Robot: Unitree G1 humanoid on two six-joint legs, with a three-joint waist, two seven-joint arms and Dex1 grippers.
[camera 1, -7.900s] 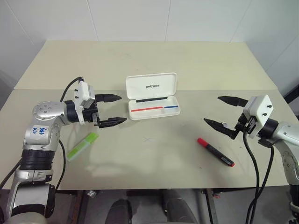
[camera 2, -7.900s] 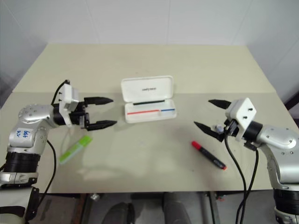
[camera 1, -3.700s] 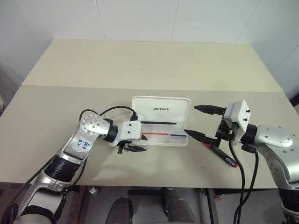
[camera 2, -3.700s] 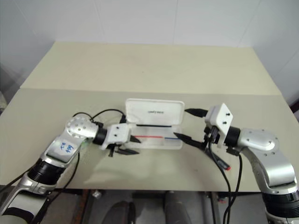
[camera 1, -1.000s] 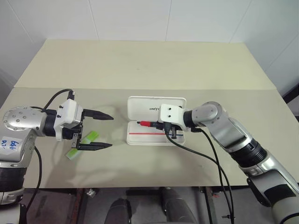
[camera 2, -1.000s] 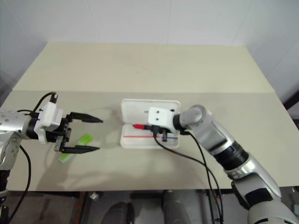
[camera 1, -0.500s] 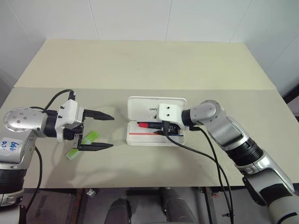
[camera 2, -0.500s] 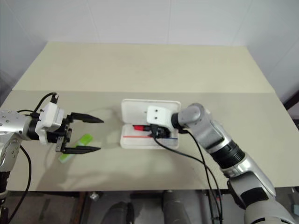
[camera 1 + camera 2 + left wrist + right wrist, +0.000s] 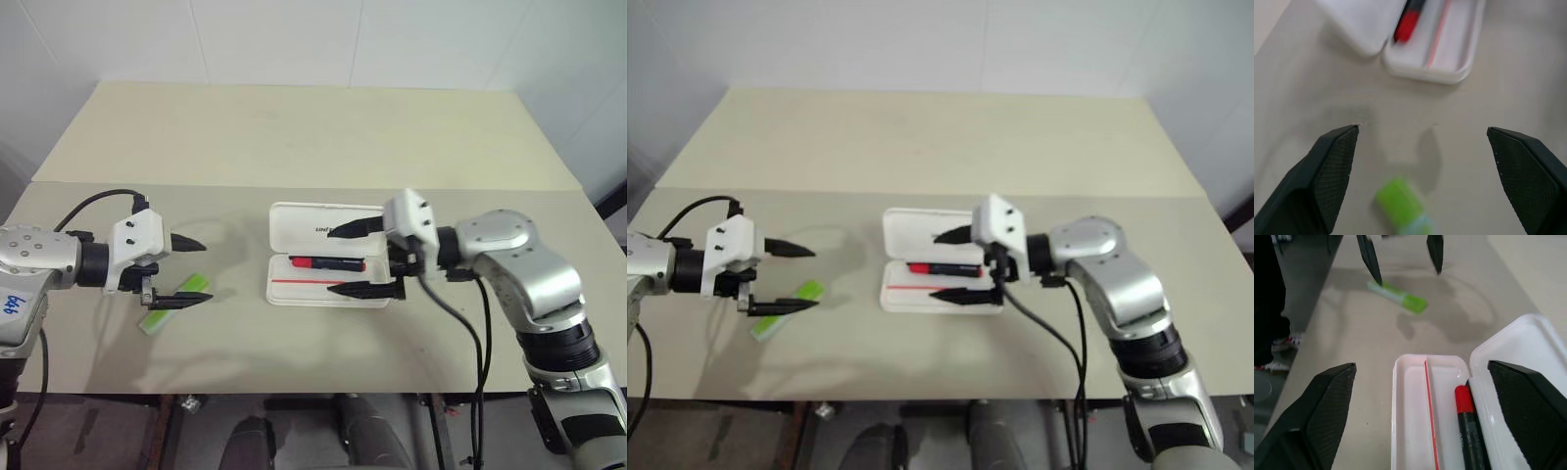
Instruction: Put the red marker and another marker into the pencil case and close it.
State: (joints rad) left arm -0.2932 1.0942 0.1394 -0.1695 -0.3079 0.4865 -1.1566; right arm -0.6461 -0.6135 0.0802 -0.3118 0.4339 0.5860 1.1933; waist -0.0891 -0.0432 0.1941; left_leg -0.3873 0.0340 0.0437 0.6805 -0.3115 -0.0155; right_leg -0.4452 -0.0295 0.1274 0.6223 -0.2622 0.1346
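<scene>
The white pencil case (image 9: 299, 220) lies open at the table's middle, lid tipped back. The red marker (image 9: 328, 263) rests inside its tray, red cap to the left, next to a thin red stripe. My right gripper (image 9: 335, 261) hovers open just right of the case, one finger over the lid and one over the tray's front rim, with nothing held. The green highlighter (image 9: 176, 302) lies flat on the table at the left. My left gripper (image 9: 204, 271) stands open above it, its lower finger over the highlighter's green cap. The left wrist view shows the highlighter (image 9: 1400, 203) between the fingers.
The beige table (image 9: 294, 127) reaches far behind the case, with a seam running across it. Its front edge (image 9: 294, 392) lies a short way in front of the case and the highlighter. Black cables hang from both wrists.
My right gripper has opened and let go of the red marker, which now lies in the case. That gripper drew back to the right and rose. My left gripper shifted left and tilted down over the highlighter.
</scene>
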